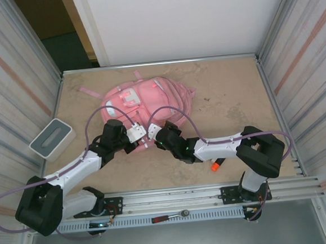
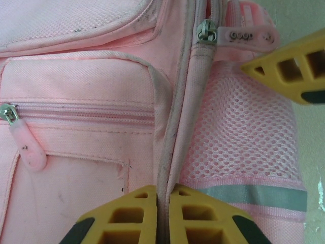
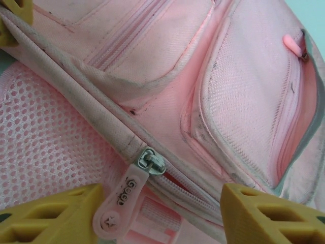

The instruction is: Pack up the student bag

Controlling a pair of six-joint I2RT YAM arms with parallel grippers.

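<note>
Toward the far middle of the table, the student bag point(image 1: 150, 97) is lying flat, looking soft, limp and light. The left gripper point(image 2: 162, 211) is pinching its zip seam point(image 2: 175, 127). The right gripper point(image 3: 162, 211) is hovering with jaws parted around the zip pull point(image 3: 124, 195), likely the best handhold.

We identify the left arm point(image 1: 71, 170) and right arm point(image 1: 221, 147) by black joint housings, white links, looping lilac cables point(image 1: 167, 107) and yellow lattice-ribbed fingers point(image 2: 218, 213) with dark pads point(image 2: 244, 231).
</note>
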